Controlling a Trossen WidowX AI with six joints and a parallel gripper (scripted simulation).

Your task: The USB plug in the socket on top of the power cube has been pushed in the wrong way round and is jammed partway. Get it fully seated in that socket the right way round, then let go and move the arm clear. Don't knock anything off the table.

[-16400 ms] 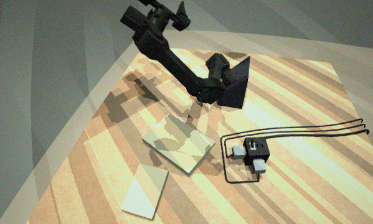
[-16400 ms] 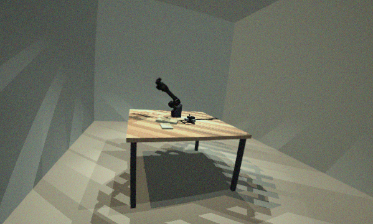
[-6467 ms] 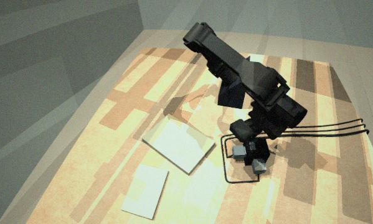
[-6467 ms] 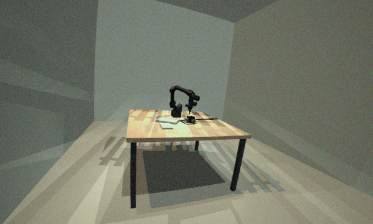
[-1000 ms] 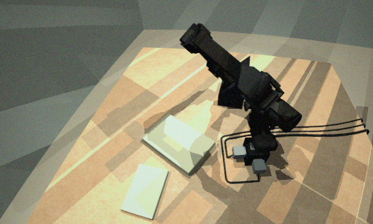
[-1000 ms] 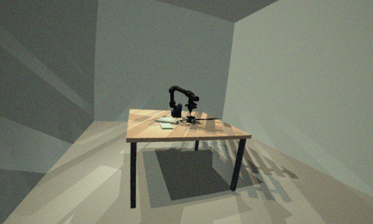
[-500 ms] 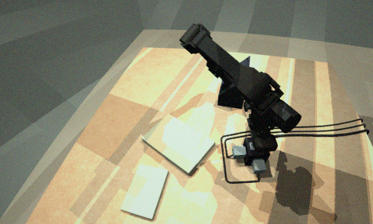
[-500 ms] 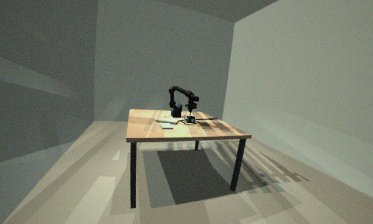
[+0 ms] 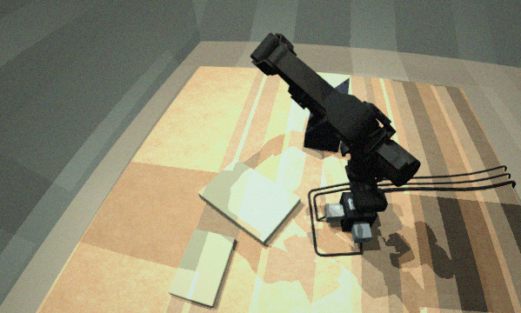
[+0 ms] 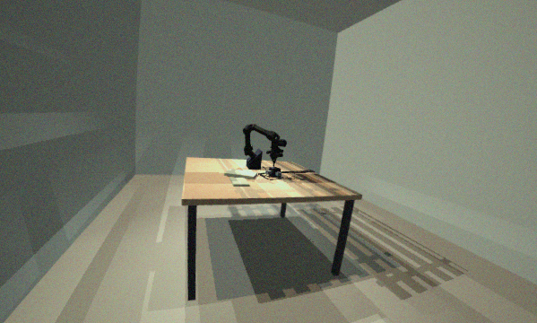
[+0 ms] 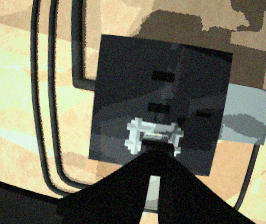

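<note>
The black power cube [image 9: 349,223] [image 11: 129,95] stands on the table under the hand. In the wrist view its top has several dark slots and a silvery socket frame [image 11: 134,136] near the lower edge. My gripper [image 11: 156,165] [image 10: 273,165] is shut on the USB plug [image 11: 158,144], a small dark piece at the fingertips over the socket's lower side. Part of the socket's inside shows. The fingers hide most of the plug; its depth and which way round it is cannot be told. In the top view the hand hides the fingertips.
Grey side blocks [image 9: 334,212] [image 9: 361,233] [image 11: 248,112] sit against the cube. Black cables [image 9: 451,177] [image 11: 35,100] loop around it and run off to the right. A large pale slab [image 9: 266,200] and a smaller one [image 9: 205,265] lie left of the cube on the table [image 10: 205,179].
</note>
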